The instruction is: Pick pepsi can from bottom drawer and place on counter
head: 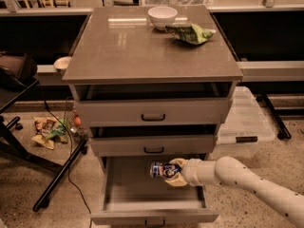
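Note:
The pepsi can (159, 169) lies on its side in my gripper (172, 171), held just above the floor of the open bottom drawer (154, 216). The gripper is shut on the can's right end. My white arm (247, 184) reaches in from the lower right. The counter (137, 46) is the glossy grey-brown top of the cabinet, well above the can.
A white bowl (162, 16) and a green snack bag (190, 33) sit at the counter's back right. The two upper drawers (153, 117) are slightly open above the can. A clear plastic bin (247, 122) stands right of the cabinet. Black stand legs (57, 175) and wrappers (47, 131) lie left.

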